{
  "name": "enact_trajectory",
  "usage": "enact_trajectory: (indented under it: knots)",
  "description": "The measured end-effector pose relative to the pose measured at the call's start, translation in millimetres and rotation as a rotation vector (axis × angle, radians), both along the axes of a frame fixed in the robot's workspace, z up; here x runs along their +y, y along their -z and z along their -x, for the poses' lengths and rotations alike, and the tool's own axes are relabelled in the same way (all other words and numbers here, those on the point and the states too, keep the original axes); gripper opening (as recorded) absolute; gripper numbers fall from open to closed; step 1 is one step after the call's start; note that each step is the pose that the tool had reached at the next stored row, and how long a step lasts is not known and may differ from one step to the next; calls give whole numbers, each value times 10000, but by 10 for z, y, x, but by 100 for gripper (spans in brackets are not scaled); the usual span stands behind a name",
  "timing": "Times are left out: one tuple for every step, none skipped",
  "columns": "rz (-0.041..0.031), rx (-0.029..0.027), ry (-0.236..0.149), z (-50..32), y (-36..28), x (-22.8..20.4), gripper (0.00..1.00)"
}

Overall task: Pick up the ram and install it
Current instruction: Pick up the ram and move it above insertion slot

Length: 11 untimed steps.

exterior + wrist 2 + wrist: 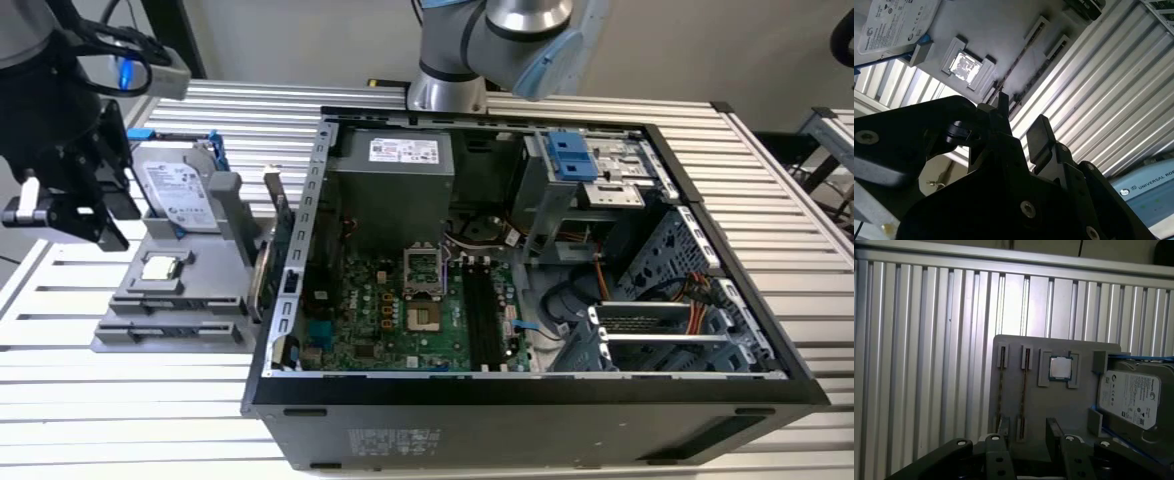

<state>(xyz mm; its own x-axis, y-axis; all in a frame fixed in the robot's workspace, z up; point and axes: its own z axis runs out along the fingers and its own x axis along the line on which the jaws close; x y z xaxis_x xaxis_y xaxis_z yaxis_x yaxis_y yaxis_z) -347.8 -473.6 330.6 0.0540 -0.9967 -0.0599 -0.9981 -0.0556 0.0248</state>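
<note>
Grey plastic holder [1054,410] lies on the ribbed aluminium table [929,365]. The ram [1024,390] stands on its edge in a narrow slot of this holder, just beside the square silver CPU [1059,367]. A second thin stick [1000,387] stands in the neighbouring slot, parallel to the ram and on the side away from the CPU. The silver hard drive [1129,397] rests on the same holder, on the far side of the CPU from the sticks.

The gripper [1028,432] hangs over the end of the holder where the two sticks are. Its two black fingers [1053,429] are spread apart with a free gap between them, and they grasp nothing. In the first wrist view the ram seems to be in line with this gap. In the second wrist view one fingertip [1002,106] is close to the end of a stick, but I cannot tell if it touches the stick or is above it.

In the exterior view the holder is at the exterior view's left of the open computer case [534,410], near its side wall, and the ram is not yet in the case. The green motherboard [387,310] lies flat on the case floor, with long black memory slots [483,315] beside the processor socket [424,318]. The arm's base [447,80] stands behind the case.
</note>
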Motion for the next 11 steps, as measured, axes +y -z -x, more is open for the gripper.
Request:
enact_trajectory:
  knots:
    - [0,0,0,0,3,0,100]
    - [0,0,0,0,6,0,100]
    - [0,0,0,0,9,0,100]
    - [-1,-1,0,0,14,0,100]
    - [-1,-1,0,0,19,0,100]
    - [-1,-1,0,0,25,0,100]
    - [-1,-1,0,0,36,0,100]
    - [-1,-1,0,0,49,0,100]
    - [0,-1,0,0,66,0,100]
    - [0,-1,0,0,85,0,100]
    - [0,0,0,0,101,0,100]
